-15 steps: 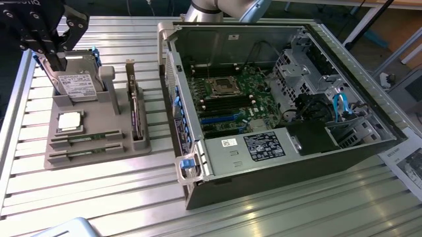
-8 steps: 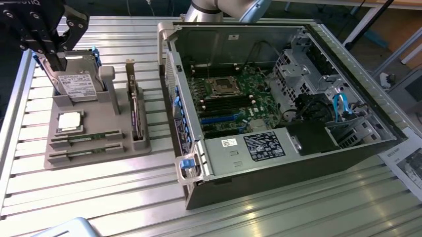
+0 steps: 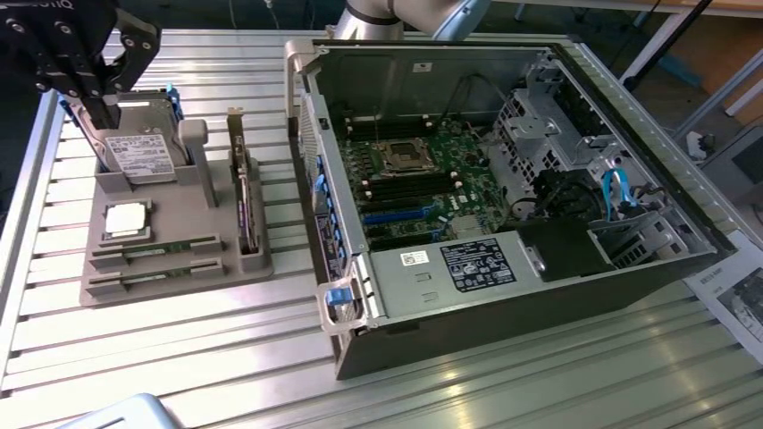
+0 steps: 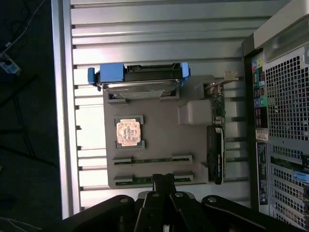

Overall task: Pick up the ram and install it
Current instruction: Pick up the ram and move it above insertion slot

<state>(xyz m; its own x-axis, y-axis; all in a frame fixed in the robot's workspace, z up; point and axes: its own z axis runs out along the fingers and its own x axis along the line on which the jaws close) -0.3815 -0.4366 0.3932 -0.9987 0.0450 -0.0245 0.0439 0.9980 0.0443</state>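
Note:
Two ram sticks, thin green boards, lie in slots at the front of a grey holder (image 3: 179, 223): one ram stick (image 3: 155, 250) (image 4: 152, 159) and a second (image 3: 153, 275) (image 4: 140, 180) nearer the holder's edge. My black gripper (image 3: 98, 105) (image 4: 164, 180) hangs well above the holder at the exterior view's upper left. Its fingers are shut with nothing between them. In the wrist view the fingertips line up over the second stick. The open computer case (image 3: 501, 179) shows its motherboard (image 3: 417, 179) with dark memory slots.
The holder also carries a hard drive (image 3: 138, 152) with blue rails, a square silver processor (image 3: 125, 221) and a dark expansion card (image 3: 245, 206) standing on edge. The case stands close at the exterior view's right of the holder. All rests on a slatted metal table (image 3: 179, 340).

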